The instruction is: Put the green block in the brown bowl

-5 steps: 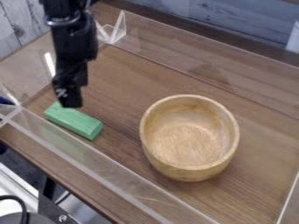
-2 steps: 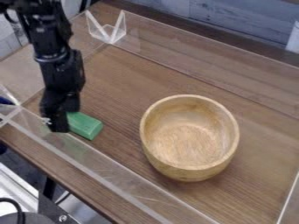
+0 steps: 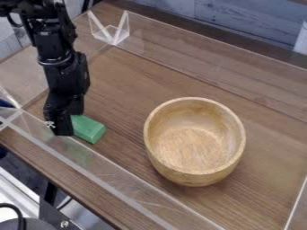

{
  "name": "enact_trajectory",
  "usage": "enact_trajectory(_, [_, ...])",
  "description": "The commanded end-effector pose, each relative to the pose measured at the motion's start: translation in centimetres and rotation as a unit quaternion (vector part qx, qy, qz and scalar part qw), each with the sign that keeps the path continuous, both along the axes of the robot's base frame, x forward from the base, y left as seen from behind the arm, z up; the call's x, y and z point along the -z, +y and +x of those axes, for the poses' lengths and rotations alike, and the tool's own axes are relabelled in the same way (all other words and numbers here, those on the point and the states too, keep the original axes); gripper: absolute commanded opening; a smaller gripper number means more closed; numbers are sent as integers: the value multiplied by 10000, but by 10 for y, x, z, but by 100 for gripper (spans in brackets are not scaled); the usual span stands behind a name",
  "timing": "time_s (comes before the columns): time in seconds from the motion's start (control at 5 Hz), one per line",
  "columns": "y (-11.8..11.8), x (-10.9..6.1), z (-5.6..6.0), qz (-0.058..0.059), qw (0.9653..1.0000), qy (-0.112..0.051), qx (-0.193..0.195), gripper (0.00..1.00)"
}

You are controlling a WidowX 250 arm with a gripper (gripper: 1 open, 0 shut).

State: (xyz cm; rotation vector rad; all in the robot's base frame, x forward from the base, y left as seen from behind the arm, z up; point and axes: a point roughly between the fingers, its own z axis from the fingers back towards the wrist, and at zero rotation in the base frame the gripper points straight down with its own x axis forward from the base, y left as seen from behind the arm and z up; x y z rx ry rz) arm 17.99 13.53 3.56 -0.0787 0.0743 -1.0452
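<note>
One view only, from the camera: the gripper (image 3: 60, 124) is down at the table (image 3: 180, 76), pointing straight down with jaws spread wide over the left end of the green block (image 3: 88, 129), whose right end pokes out beside it. Nothing is gripped. Well off to the right sits the brown bowl (image 3: 195, 140), upright, with bare wood between them.

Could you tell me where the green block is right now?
The green block lies on the wooden table at the camera view's left, partly hidden under the lowered gripper, left of the brown bowl.
</note>
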Motion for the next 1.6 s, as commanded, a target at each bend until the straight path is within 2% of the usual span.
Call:
enact_trajectory(0.0, [-4,-1,2,-18,10000,-44,52,100])
enact_trajectory(1.2, [-23,2,8,-233,9996,-100,108,100])
enact_trajectory(1.4, [-24,10,9,-290,9995,-74,119,100])
